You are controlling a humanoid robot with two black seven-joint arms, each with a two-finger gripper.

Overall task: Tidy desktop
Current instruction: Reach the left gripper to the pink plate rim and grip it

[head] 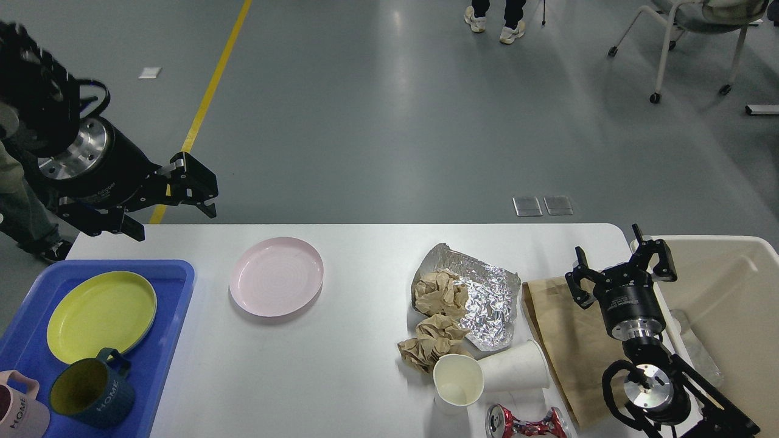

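Far left, your blue tray (176,286) already holds the yellow plate (101,315), a dark mug (91,394) and a pink mug (18,415) that's cut off at the frame corner. Above it your left gripper (170,204) hangs off the table's back-left corner, fingers spread, holding nothing. The desktop (341,377) fills the lower frame from tray to bin, and it's nowhere near tidy. The pink plate (276,285) sits alone on it, just right of the tray, and looks like the step in hand: you'd need to drop the left gripper to its rim, pinch, and carry it over to the tray w/o knocking the yellow plate. Mid-right is the rubbish: foil sheet (490,301) w/ crumpled brown paper (439,293) on it, more paper (431,344) in front, two paper cups (487,374) touching, one on its side, and a crushed can (526,421) partly cut by the bottom edge. Your right gripper (621,267) is open & empty over the brown paper bag (563,340), beside the beige bin (730,304). Bin contents hard to make out; arm hides part of the bag.
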